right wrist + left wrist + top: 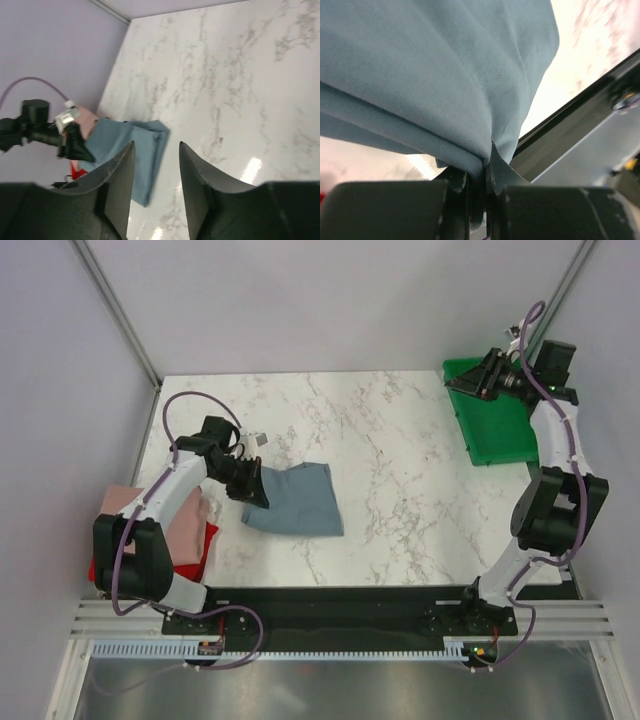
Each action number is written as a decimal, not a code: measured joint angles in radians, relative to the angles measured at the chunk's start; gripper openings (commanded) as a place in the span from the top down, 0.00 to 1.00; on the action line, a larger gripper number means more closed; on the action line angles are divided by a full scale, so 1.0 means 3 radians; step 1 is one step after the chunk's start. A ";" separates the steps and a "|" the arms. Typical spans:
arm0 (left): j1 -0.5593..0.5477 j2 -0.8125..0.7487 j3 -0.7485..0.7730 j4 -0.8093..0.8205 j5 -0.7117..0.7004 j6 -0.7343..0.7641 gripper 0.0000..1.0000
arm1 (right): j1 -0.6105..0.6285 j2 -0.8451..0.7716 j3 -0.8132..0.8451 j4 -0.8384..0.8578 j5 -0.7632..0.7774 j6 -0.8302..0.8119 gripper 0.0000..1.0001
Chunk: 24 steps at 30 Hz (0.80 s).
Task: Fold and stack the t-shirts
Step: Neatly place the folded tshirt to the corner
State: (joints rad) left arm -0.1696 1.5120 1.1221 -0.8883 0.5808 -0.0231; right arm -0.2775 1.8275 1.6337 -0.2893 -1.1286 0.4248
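On the marble table [400, 470], most of the work looks done. The pale pink t-shirt [170, 510] lies folded on top of the red t-shirt [207, 552] in a pile at the table's left edge. The slate blue-grey t-shirt [298, 502] is folded to a rough rectangle and rests on the marble just right of that pile, not yet on it. I judge that moving it onto the pile is what remains.

My left gripper [485, 175] is pressed together on the blue-grey tee's left edge, pinching a bunched fold between my fingers while the rest drapes away from me. My right gripper [156, 150] hovers over the green plastic tray [495, 435], well apart from the shirts, with its fingers spread and nothing between them.
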 measured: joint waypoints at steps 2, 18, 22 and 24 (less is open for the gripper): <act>0.0017 -0.0228 -0.0080 -0.0178 -0.0198 0.0277 0.98 | -0.0031 -0.0209 0.0010 -0.0355 0.0254 -0.0402 0.44; 0.0174 -0.1094 0.0103 -0.1343 -0.1237 0.1386 0.98 | -0.0102 -0.1242 -0.0427 -0.1237 0.0910 -0.1434 0.37; 0.0174 -0.1246 0.0198 -0.1452 -0.1391 0.1490 0.98 | -0.0112 -0.1213 -0.0441 -0.1289 0.0895 -0.1433 0.37; 0.0178 -0.1278 0.0270 -0.1512 -0.1455 0.1528 0.98 | -0.0113 -0.1213 -0.0441 -0.1291 0.0881 -0.1433 0.37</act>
State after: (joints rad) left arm -0.1162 1.1286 1.2030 -1.3418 0.1444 0.4355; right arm -0.3115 1.4635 1.5013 -0.6765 -0.8642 -0.0051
